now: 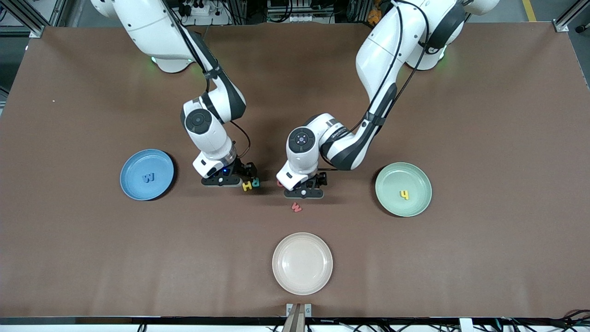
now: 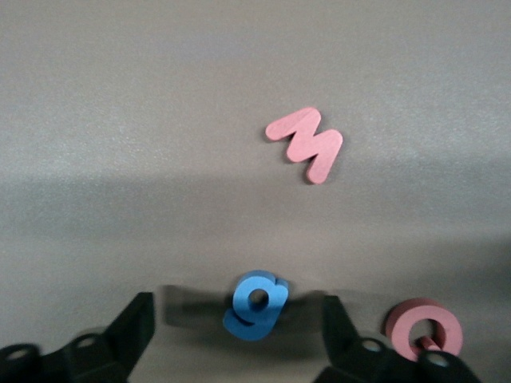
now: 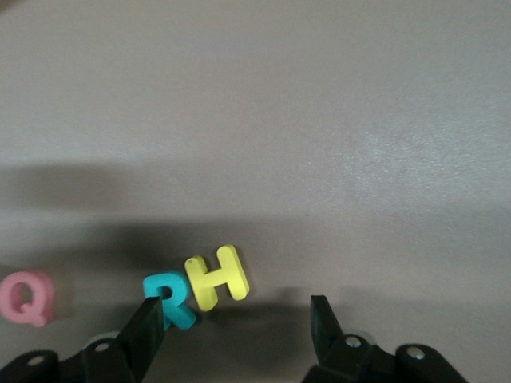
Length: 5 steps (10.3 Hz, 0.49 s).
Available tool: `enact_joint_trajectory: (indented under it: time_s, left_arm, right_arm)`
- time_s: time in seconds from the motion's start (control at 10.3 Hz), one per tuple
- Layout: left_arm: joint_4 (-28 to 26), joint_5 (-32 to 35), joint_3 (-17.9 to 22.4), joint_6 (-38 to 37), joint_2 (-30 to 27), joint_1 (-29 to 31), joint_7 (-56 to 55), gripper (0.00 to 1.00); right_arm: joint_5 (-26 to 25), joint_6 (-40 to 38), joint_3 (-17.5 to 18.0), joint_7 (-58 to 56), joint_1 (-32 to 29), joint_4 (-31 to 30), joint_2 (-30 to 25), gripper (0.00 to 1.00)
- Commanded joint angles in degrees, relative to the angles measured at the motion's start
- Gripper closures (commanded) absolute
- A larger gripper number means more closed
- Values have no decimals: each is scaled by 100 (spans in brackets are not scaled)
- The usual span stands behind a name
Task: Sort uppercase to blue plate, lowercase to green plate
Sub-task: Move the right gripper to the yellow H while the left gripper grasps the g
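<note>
Nearest the front camera I see the cream plate [image 1: 302, 263], bare, on the brown surface [image 1: 415, 258]. Next up is the red w [image 1: 296, 207], lying just nearer the camera than my left gripper [image 1: 304, 192]. That gripper is low over the middle of the surface with its jaws spread; in the left wrist view [image 2: 239, 323] the blue g [image 2: 256, 305] sits between the jaws with a gap on each side, and the red Q [image 2: 424, 327] lies just outside one finger [image 2: 343, 335]. My right gripper [image 1: 229, 180] is down beside it, toward the right arm's end; its jaws are open too [image 3: 235, 331], with nothing gripped. The yellow H [image 3: 216, 277] lies just ahead of the gap between the jaws, and the teal R [image 3: 169, 301] touches the H, partly covered by one finger [image 3: 146, 329]. Out at the ends, the blue plate [image 1: 133, 161] carries the blue M [image 1: 149, 177], and the green plate [image 1: 417, 203] holds the yellow h [image 1: 404, 194].
</note>
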Motion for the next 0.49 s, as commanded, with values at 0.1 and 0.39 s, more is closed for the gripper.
enact_joint_trajectory:
  time_s: [0.1,0.39]
  left_arm:
    - [74,-126,46,-68,37,-58,-17,74]
    - [48,-126,55,-68,37,-67,-149,100]
  right_arm:
    - [-90,46,-143,55,159,144,140,28]
    - [-186,54,-152,55,159,144,193,30]
